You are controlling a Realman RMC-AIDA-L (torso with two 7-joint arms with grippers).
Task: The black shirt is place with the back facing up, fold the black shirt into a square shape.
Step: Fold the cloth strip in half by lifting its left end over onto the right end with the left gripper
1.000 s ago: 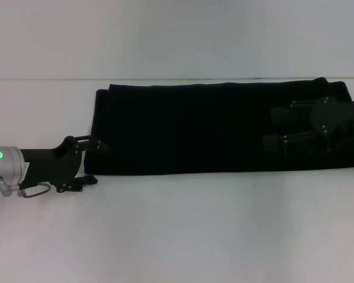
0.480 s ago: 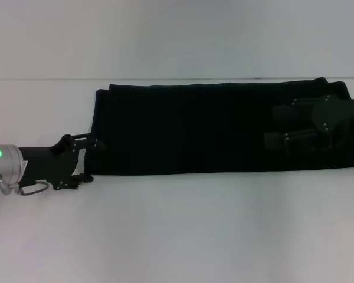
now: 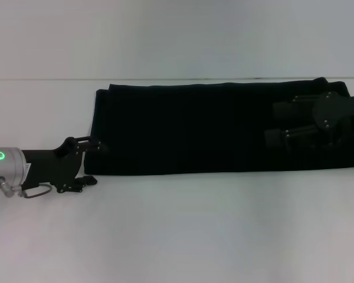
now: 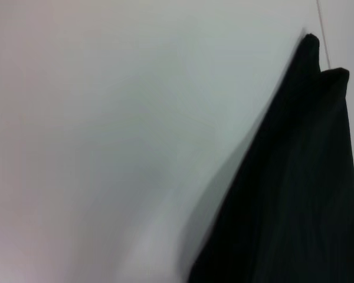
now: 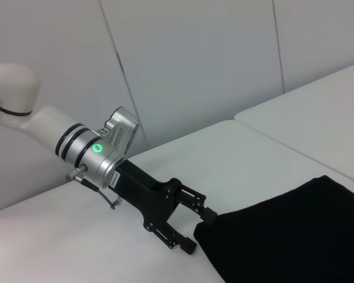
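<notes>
The counter (image 3: 177,230) is white and plain, and it fills most of the head view. Its surface looks smooth and matte, without marks or print. Far from the camera, a thin straight line (image 3: 47,79) runs across from side to side; it looks like a seam. Beyond this line lies more of the white counter.

In the right wrist view the counter (image 5: 59,247) shows a narrow seam (image 5: 295,150) that divides it into two parts. Behind it the wall (image 5: 194,59) is made of light grey panels, with thin vertical joints (image 5: 121,73) between them.
</notes>
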